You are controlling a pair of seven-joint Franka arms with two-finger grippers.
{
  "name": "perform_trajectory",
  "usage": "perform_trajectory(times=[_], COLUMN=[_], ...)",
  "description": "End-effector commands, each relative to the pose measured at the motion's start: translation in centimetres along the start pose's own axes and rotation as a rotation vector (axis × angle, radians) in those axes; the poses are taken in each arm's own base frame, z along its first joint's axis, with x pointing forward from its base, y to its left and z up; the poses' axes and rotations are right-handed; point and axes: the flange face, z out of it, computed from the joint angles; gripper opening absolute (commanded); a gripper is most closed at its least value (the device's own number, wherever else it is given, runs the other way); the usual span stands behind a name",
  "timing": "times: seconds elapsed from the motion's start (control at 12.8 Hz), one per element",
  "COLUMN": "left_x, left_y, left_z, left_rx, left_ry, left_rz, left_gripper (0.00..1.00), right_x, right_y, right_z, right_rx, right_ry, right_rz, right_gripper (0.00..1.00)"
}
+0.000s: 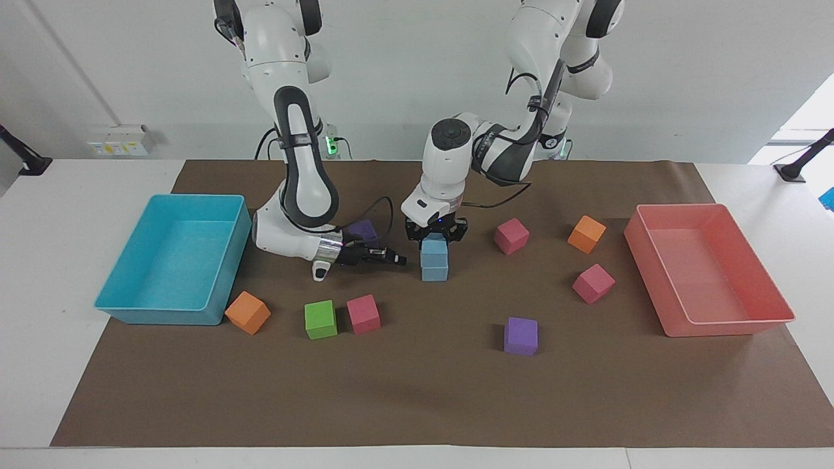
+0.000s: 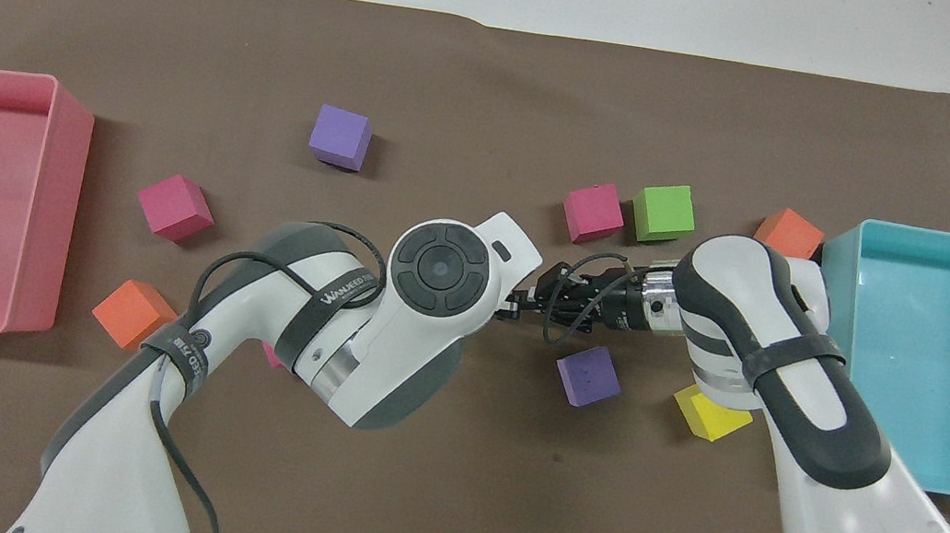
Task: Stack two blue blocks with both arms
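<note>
White bench [image 1: 78,404] under a brown paper sheet [image 1: 417,391]. On the sheet: turquoise bin [image 1: 171,311], pink bin [image 1: 717,322], blue blocks [image 1: 434,259] (stacked in two), loose cubes: two orange, green [image 1: 320,319], three pink, two purple, yellow [image 2: 710,414].
</note>
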Motion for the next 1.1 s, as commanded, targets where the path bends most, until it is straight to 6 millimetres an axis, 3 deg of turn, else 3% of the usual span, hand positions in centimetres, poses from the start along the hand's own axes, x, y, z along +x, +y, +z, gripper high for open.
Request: perform_trajectory(times=[0.0, 1.02], left_x=[0.0, -0.2], left_y=[-0.1, -0.2], left_z=[0.0, -1.0], left_rx=[0.03, 0.057], left_ry=[-0.002, 0.005], left_rz=[-0.013, -0.059], left_gripper=[0.15, 0.13], right_x=[-0.3, -0.2], right_y=[0.2, 0.3], right_z=[0.0, -0.1], right_rx=[0.029, 0.027], right_ry=[0.003, 0.007], right_rz=[-0.016, -0.014], right_gripper=[0.0, 0.0])
